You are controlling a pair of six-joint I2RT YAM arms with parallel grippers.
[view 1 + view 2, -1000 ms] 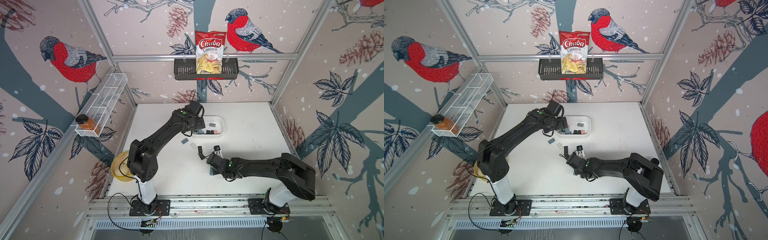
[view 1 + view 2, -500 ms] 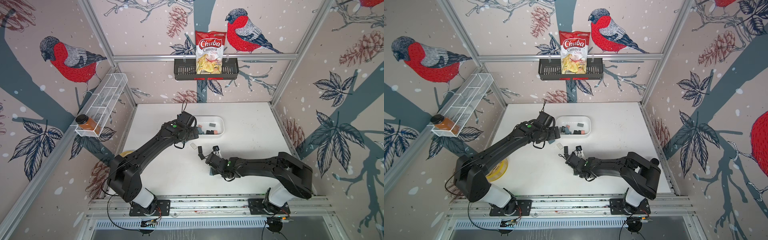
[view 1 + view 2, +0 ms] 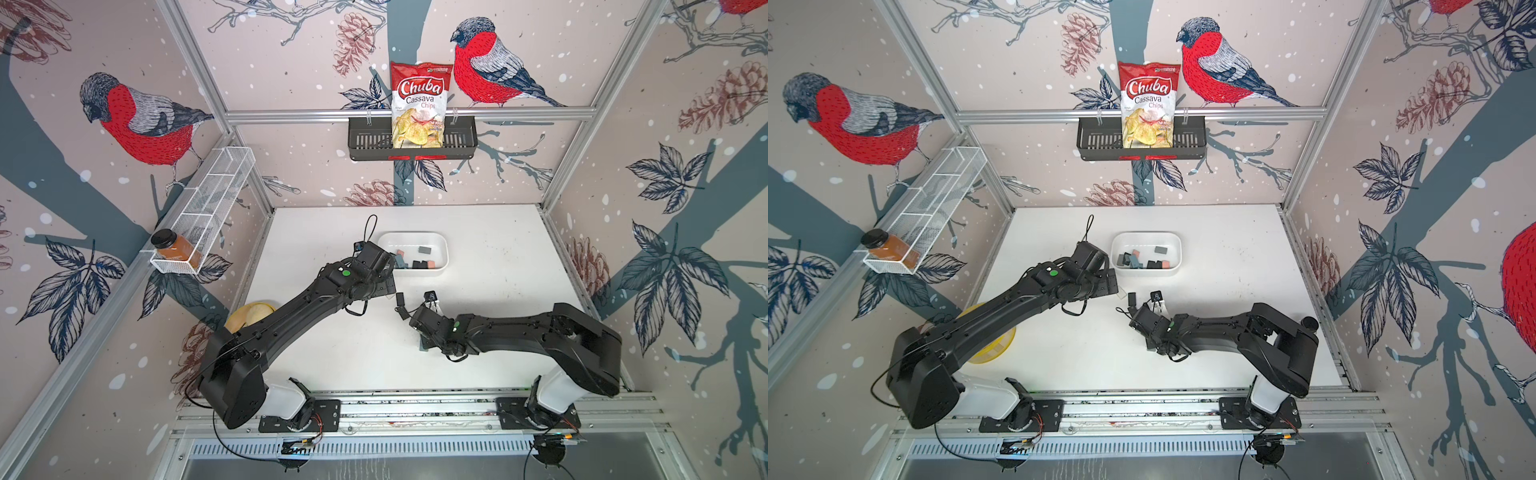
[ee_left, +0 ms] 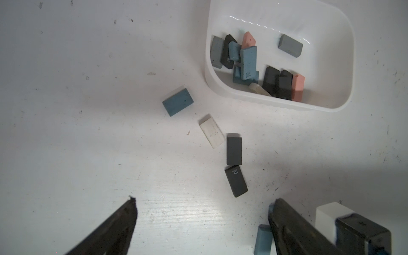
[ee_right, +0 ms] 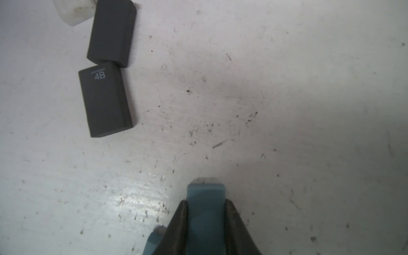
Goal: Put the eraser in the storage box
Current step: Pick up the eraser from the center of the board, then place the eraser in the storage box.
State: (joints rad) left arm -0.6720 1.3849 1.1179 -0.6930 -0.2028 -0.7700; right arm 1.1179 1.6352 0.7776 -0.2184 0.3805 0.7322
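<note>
Erasers are being contained in the far storage box, with the left hand being held just beside it.

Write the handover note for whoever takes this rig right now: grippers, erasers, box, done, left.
Right gripper: shut on a blue eraser, low by the table, not yet at the storage box.
Left gripper: open, empty, over the table.
Done: several erasers lie in the box.
Loose beside it: second blue eraser, white eraser, plain dark eraser, dark 4B eraser.
Left: box the held one, then the loose ones.
</note>
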